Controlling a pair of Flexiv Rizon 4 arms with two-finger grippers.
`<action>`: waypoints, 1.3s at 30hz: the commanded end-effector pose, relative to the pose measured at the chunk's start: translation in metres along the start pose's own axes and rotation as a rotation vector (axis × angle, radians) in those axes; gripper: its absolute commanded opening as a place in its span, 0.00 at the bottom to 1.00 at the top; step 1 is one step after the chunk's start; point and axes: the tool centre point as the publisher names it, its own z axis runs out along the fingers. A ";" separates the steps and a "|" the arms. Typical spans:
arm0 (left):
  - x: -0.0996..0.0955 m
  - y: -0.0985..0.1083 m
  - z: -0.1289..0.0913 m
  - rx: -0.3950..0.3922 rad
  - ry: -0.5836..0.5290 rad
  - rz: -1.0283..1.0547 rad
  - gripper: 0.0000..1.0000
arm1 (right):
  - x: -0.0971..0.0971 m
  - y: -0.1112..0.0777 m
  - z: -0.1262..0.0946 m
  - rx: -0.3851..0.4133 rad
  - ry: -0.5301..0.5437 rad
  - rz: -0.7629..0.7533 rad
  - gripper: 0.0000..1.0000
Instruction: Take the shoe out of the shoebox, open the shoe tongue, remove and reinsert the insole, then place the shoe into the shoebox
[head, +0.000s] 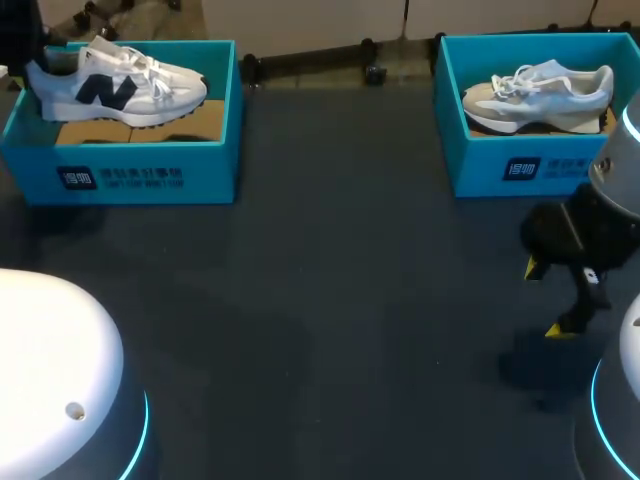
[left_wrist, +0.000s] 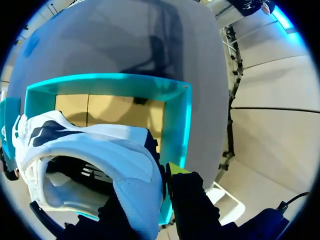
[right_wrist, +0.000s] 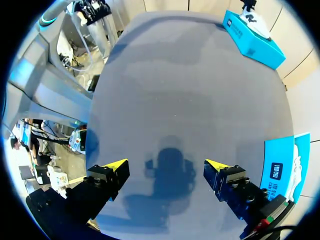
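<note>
My left arm (head: 50, 370) is a smooth white dome with a thin cyan light ring (head: 140, 440) at its edge and one small round dot (head: 75, 410). Its fingers (left_wrist: 192, 205) are black. My right arm (head: 615, 180) is grey-white with the same cyan glow. The right gripper (right_wrist: 166, 164) is blocky and black, with bright yellow wedge tips (right_wrist: 116, 163).

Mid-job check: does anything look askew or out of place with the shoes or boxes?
Only the navy-and-white shoe: it sits raised off the floor of the left shoebox, because the left gripper clamps its heel. The grey shoe lies flat in the right shoebox; the right gripper hangs open.
</note>
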 end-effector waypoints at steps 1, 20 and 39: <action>0.000 -0.020 0.003 -0.023 0.000 0.017 0.00 | 0.001 0.000 0.001 0.001 -0.002 0.000 1.00; -0.014 -0.031 0.049 0.031 0.003 -0.015 0.00 | 0.001 0.000 0.001 0.001 -0.002 0.000 1.00; -0.018 -0.036 0.090 0.085 -0.036 -0.010 0.00 | 0.001 0.000 0.001 0.001 -0.002 0.000 1.00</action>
